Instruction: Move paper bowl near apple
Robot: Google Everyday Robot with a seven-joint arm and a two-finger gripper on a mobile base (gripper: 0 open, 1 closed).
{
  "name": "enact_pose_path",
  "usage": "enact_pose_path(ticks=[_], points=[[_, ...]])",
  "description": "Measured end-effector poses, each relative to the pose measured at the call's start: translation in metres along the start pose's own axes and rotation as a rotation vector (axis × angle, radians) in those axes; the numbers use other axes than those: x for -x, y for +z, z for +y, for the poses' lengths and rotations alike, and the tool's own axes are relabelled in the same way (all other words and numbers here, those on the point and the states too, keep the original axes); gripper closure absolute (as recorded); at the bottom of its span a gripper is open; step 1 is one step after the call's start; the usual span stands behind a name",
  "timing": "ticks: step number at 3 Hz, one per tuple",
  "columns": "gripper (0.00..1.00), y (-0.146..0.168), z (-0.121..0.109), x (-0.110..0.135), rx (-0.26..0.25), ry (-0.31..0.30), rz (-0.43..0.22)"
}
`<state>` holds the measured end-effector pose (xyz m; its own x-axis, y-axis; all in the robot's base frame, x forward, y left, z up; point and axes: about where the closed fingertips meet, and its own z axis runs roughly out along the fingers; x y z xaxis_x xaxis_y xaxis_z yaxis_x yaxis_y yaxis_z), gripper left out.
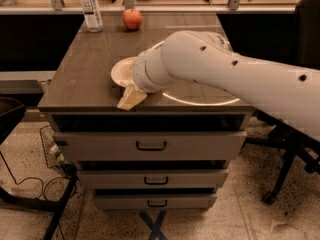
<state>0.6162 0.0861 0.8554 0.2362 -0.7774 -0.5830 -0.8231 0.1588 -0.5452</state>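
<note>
Found the shallow round off-white paper bowl (pixel 121 72) at about seven o'clock on the dark grey tabletop (pixel 80 69), partly hidden under the white robot arm (pixel 225 69). Saw the cream two-finger gripper (pixel 131 98) at the bowl's five o'clock, by the front edge; could not tell whether clenched or released. Spotted the small round red apple (pixel 132 19) well apart at twelve o'clock, with the clear plastic bottle (pixel 90 9) at its nine. Judged the bowl light, thin, easily crushed, prone to sliding; best pinched gently at the flared rim.

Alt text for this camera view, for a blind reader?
A white robot arm reaches over a dark drawer cabinet, its gripper at the paper bowl near the front edge. An apple and bottle stand at the back.
</note>
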Motion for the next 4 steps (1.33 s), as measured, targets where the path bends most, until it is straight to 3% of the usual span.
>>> enact_pose_path(ticks=[1, 2, 3, 4], points=[[0.93, -0.0003, 0.0006, 0.0003, 0.000, 0.000, 0.000], [1.00, -0.0006, 0.0009, 0.0017, 0.000, -0.002, -0.001], [1.00, -0.0006, 0.0009, 0.0018, 0.000, -0.003, -0.001], [0.89, -0.0008, 0.0013, 0.0032, 0.000, -0.005, -0.002]])
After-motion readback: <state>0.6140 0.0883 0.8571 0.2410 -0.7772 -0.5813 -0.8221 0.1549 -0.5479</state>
